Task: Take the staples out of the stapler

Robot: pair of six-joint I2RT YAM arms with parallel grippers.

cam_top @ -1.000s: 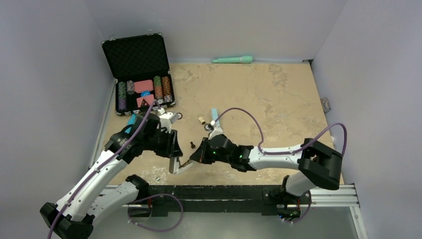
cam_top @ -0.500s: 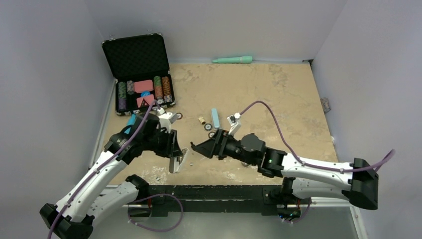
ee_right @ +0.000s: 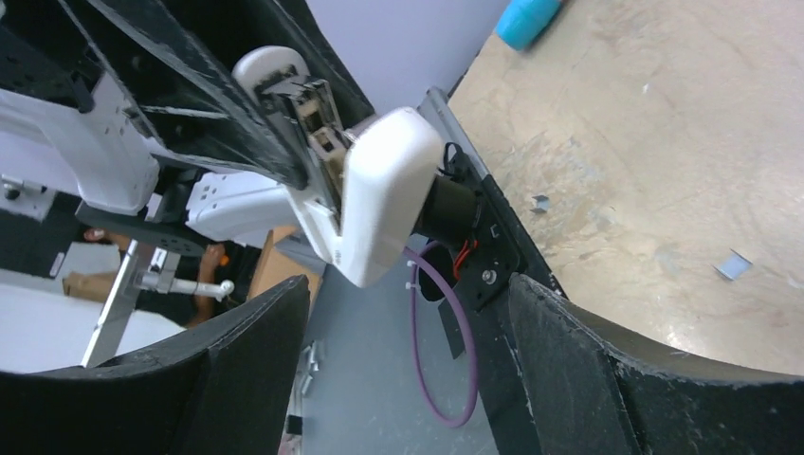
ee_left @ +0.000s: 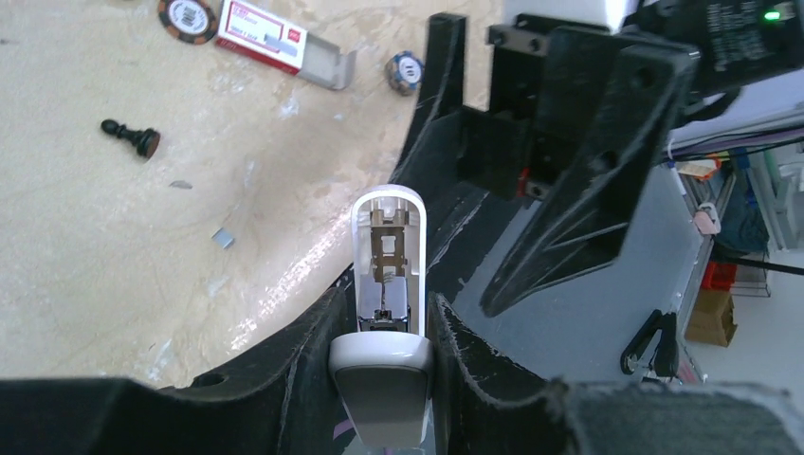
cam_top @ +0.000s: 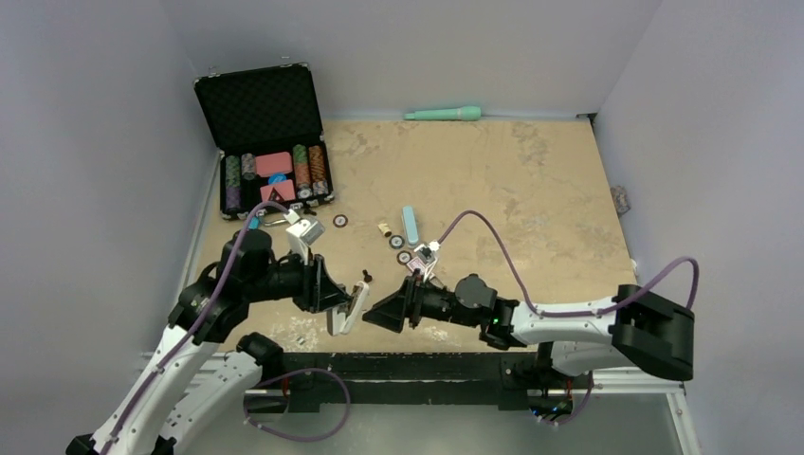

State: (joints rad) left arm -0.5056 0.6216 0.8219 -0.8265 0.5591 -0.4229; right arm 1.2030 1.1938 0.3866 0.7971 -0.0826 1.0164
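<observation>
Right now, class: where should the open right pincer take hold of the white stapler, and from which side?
Probably best to take the stapler by its rounded free tip, which juts out beyond the left pincer clamping its near end. Bring the right pincer in head-on from the robot's right, fingers straddling the tip's narrow flat sides.

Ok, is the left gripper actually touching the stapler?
Touching. The left wrist view shows the stapler clamped between the fingers of the left gripper, one pressed against each of its sides.

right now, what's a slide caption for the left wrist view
Left gripper clamps the opened white stapler, its staple channel exposed, with a black chess pawn on the table beyond.
</observation>
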